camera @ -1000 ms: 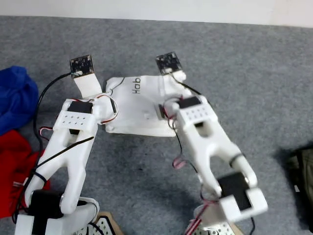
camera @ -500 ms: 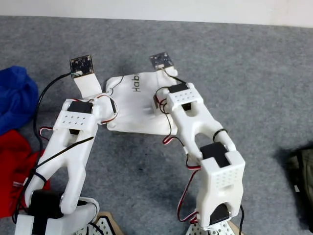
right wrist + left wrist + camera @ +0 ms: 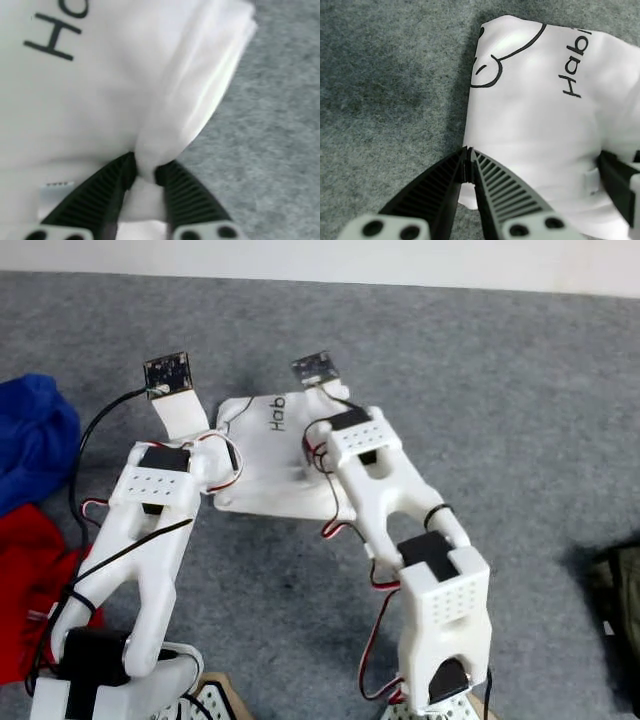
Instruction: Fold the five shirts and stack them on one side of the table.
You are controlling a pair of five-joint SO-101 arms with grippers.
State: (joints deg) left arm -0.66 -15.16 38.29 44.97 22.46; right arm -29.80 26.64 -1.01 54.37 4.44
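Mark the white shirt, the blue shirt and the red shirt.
white shirt [image 3: 265, 462], high view, middle of its front.
blue shirt [image 3: 35, 440], high view, middle of the heap.
red shirt [image 3: 25, 580], high view, bare cloth.

Left gripper [image 3: 469, 172] seemingly closed, right gripper [image 3: 144, 172] clamped, arms extended

Soft, even light, faint shadows

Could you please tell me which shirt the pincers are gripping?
The white shirt: left pincer and right pincer both pinch it. The blue shirt, red shirt and dark garment lie untouched aside.
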